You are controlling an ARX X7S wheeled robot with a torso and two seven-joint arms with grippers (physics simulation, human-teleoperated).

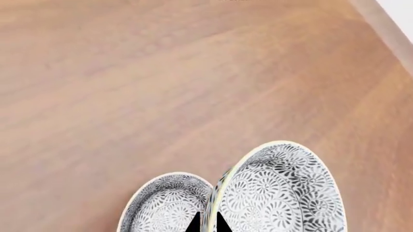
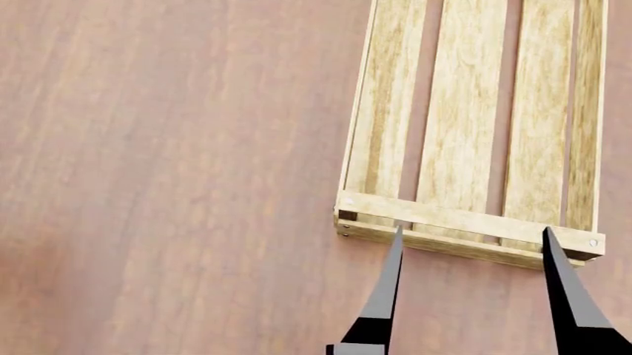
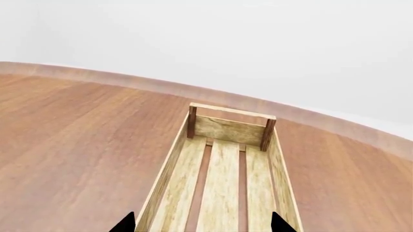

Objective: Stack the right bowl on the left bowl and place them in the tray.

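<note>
Reddish-brown wood-grain tabletop is seen across all three views; in the right wrist view a pale rounded table edge and a plain light-grey backdrop are shown across the upper part of the frame.

Tray: light-wood slatted crate, low sides, gaps between floor planks, placed at the upper right of the head view and cut off by the top edge. No contents are seen on its visible planks. Its near end rail lies just beyond the tips of the right gripper.

Right gripper: two dark tapered fingers are shown at the lower right of the head view, spread wide, nothing between them, their tips a little over half the tray's width apart. In the right wrist view the tips flank the tray at the lower edge.

Left gripper: only two dark tips are visible at the bottom edge of the left wrist view, set narrowly on either side of a bowl rim.

Right bowl: grey-and-white floral pattern, tilted, its rim gripped.

Left bowl: same pattern, at the lower centre, just beside the tilted one; contact cannot be told.
</note>
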